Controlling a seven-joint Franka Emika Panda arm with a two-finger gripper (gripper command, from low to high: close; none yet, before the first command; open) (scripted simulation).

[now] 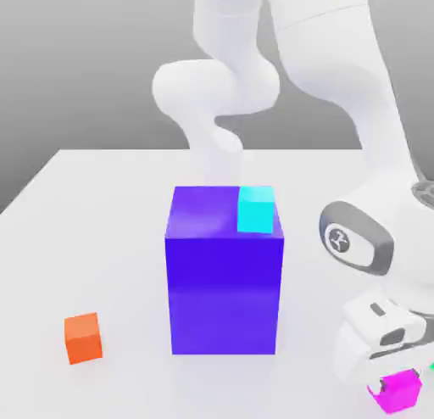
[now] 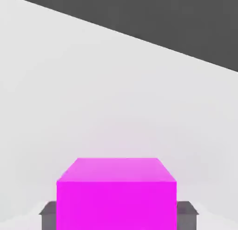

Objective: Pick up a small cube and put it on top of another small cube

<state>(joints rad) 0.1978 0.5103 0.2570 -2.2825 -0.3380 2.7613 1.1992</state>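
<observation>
The small magenta-pink cube (image 1: 397, 392) is at the near right of the white table (image 1: 85, 239), under the arm's white hand. My gripper (image 1: 395, 382) is down over it. In the hand view the cube (image 2: 116, 192) sits between the two grey fingertips (image 2: 48, 215), which touch its two opposite sides, so the gripper is shut on it. I cannot tell whether the cube rests on the table or hangs just above it. A small cyan cube (image 1: 256, 209) lies on the top right corner of the big blue-purple block (image 1: 225, 282).
The big blue-purple block stands in the middle of the table, to the exterior view's left of the gripper. A small orange cube (image 1: 83, 337) lies at the near left. A sliver of green (image 1: 431, 366) shows at the right edge.
</observation>
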